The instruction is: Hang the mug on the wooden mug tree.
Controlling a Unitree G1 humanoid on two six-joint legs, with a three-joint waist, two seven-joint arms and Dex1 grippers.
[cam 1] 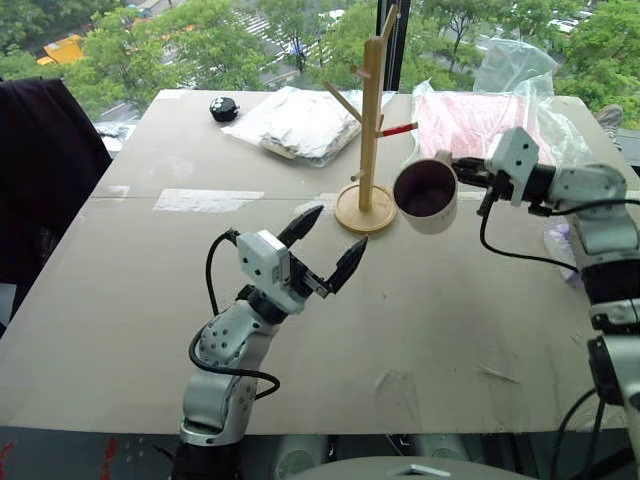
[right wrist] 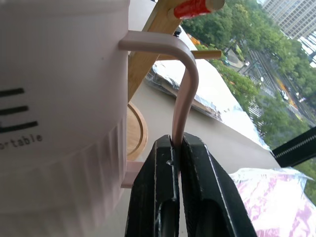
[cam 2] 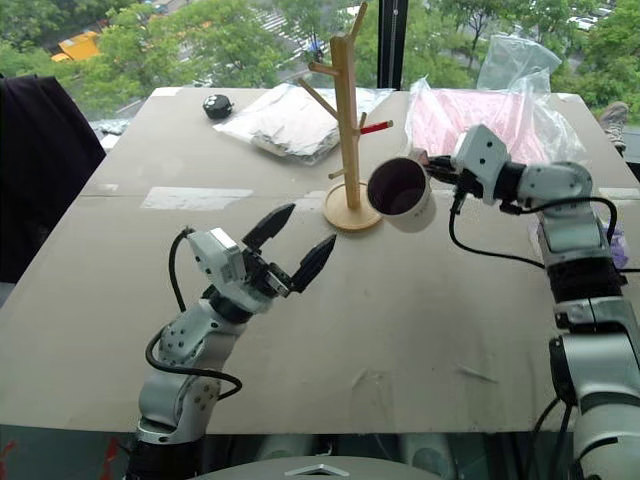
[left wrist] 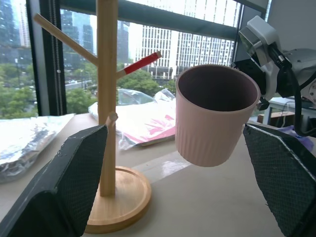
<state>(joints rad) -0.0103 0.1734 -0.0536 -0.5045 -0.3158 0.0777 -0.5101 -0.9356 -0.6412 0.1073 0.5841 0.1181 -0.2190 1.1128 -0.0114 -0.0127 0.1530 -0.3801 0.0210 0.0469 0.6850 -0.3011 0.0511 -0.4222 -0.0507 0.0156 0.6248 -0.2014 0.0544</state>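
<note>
Because the right gripper (right wrist: 177, 148) has its jaws clamped flat on the thin handle (right wrist: 185, 84) and not on the body, the mug (cam 1: 427, 196) hangs free in the air with the loop of the handle left open, which is what a peg would need to pass through. The mug sits just beside the wooden mug tree (cam 1: 369, 120), on its right, above the worktop (cam 1: 450, 330) and close to the round base (cam 1: 365, 210), with its dark mouth tipped toward the camera. The red-tipped peg (cam 1: 398, 129) juts out toward it, higher than the mug's rim, so the judgement is that the mug must rise and its handle turn toward that peg before it can be hooked. The right arm reaches in from the right, forearm roughly level, wrist bent inward toward the pole. The left gripper (cam 1: 326, 247) holds nothing; its jaws stand wide apart, raised above the worktop and aimed up toward the tree's base, well apart from the mug, seemingly on standby to steady the tree.
</note>
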